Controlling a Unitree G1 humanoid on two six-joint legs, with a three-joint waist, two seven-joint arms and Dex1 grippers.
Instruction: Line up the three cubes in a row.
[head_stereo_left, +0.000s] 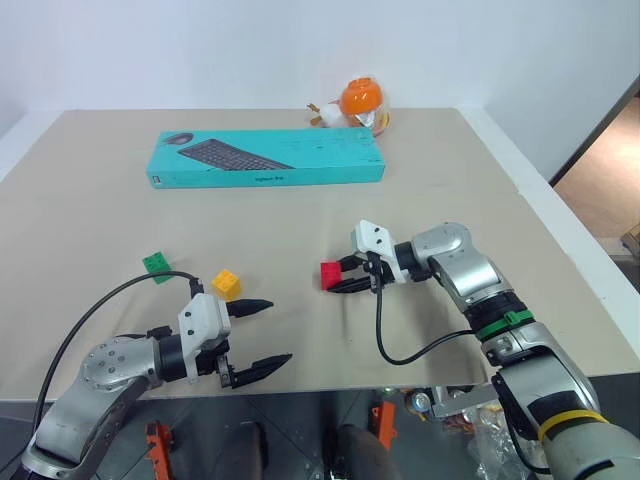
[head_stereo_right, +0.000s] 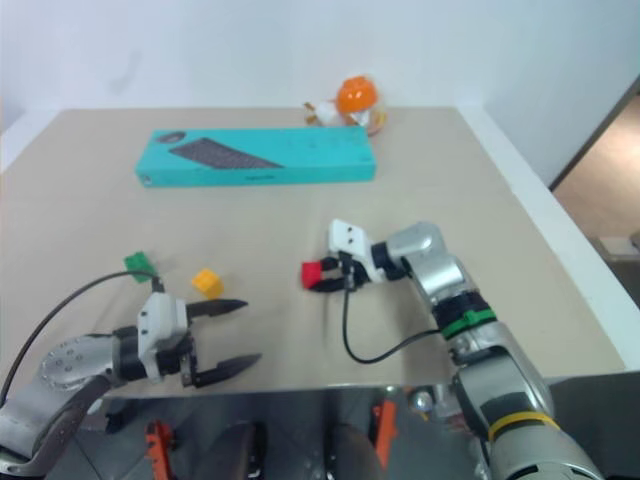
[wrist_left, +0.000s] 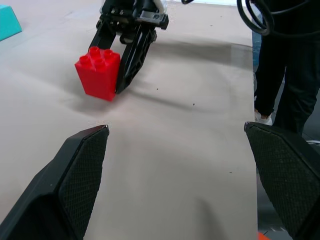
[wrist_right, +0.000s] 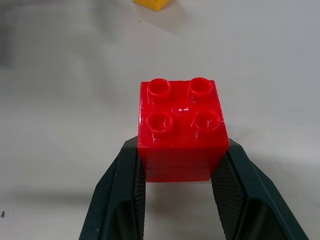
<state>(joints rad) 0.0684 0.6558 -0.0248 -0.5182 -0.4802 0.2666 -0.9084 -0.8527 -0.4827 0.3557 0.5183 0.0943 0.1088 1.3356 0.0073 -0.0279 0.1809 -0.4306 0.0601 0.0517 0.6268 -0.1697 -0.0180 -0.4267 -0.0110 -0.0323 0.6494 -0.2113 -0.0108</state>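
While the broad beige table carries everything, the biggest thing on it is the long teal keyboard box, lying across the far side, with an orange round toy just behind its right end; both sit well apart from the working area and seem to play no part in the job.

The right gripper reaches in from the right and points leftward over the table's middle; its two black fingers pinch the red cube by its lower sides, studs up, as the right wrist view makes plain; the cube looks to be at or barely above the surface, and I cannot tell which. Held low and level like that, it appears ready to be carried or slid toward the other two.

The left gripper hovers near the front edge with its fingers spread wide and nothing between them; it faces the red cube across bare table, probably waiting rather than working.

The yellow cube rests just beyond the left gripper's upper finger; the green cube lies to its left and slightly farther back, near it but not touching; the red one is well to their right, so the row is not yet formed.
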